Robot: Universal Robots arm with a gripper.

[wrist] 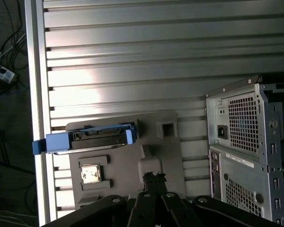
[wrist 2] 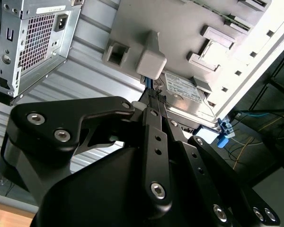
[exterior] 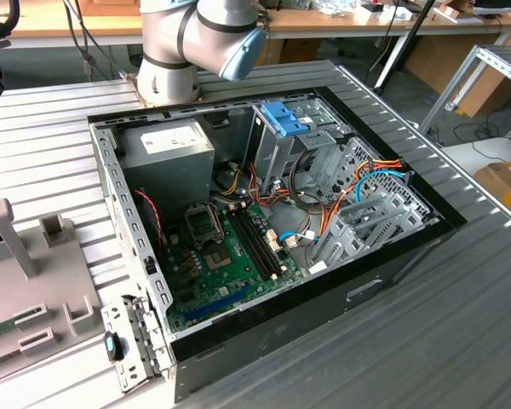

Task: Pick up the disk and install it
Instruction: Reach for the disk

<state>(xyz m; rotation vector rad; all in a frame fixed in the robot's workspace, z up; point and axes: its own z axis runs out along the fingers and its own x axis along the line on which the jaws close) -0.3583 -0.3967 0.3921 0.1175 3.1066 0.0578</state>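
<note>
- Black claw (wrist: 154,178) is held above the grey tray (wrist: 120,191), as shown in the first wrist view; its tips are drawn together and nothing is clamped between them.
- The disk (wrist: 100,137) is found standing on edge in a slot of the tray, on the side turned away from the computer case (wrist: 246,142). It is fitted with blue rails.
- In the second wrist view, the white label on the face of the disk (wrist 2: 182,87) is seen just beyond the tips of the claw (wrist 2: 154,97). No contact between the two is made out.
- The tray is laid on the ribbed metal table (exterior: 460,341) beside the computer case, whose side panel is removed, as shown in the exterior view.
- Step in hand, as judged: the approach to the disk. The pick-up is not yet made, and nothing is yet installed.
- For a grasp, the tips would have to be parted and lined up across the thin body of the disk, clear of the tray's raised posts; a skewed closure could tip the disk in its slot.
- A drive cage (exterior: 281,158) with a bare blue bracket (exterior: 284,115) on top is seen inside the case.
</note>
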